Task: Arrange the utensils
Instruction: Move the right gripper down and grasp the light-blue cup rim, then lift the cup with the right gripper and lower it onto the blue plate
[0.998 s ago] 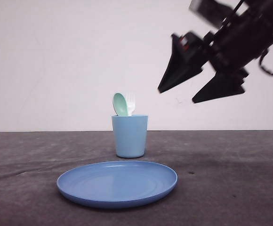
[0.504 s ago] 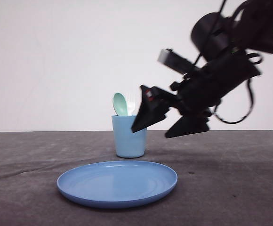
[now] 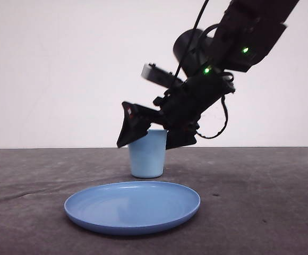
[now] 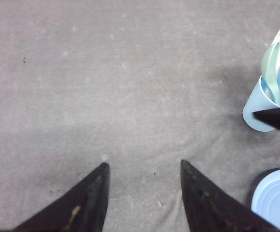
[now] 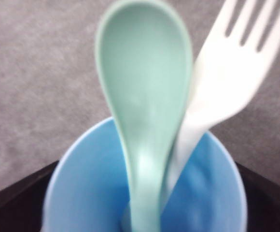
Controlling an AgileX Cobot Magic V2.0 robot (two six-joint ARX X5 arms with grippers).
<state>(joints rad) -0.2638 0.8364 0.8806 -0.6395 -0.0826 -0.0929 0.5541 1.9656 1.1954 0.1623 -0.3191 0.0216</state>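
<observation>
Our left gripper (image 4: 142, 193) hangs open and empty over bare table (image 4: 106, 87), well apart from the cup (image 3: 147, 154). There the spoon (image 5: 145, 111) and fork (image 5: 227, 82) stand side by side, touching, handles down. We judge the reach-in is under way: our right gripper (image 3: 151, 133) straddles the cup's rim, fingers spread, holding nothing. Next, we would close on the cup and lift. The plate (image 3: 132, 206) waits nearby.

The front view looks level and low across the table; both wrist views look down, sharing the light blue plastic cup (image 3: 147, 159) (image 4: 265, 106) (image 5: 82, 193), the right one closest.
</observation>
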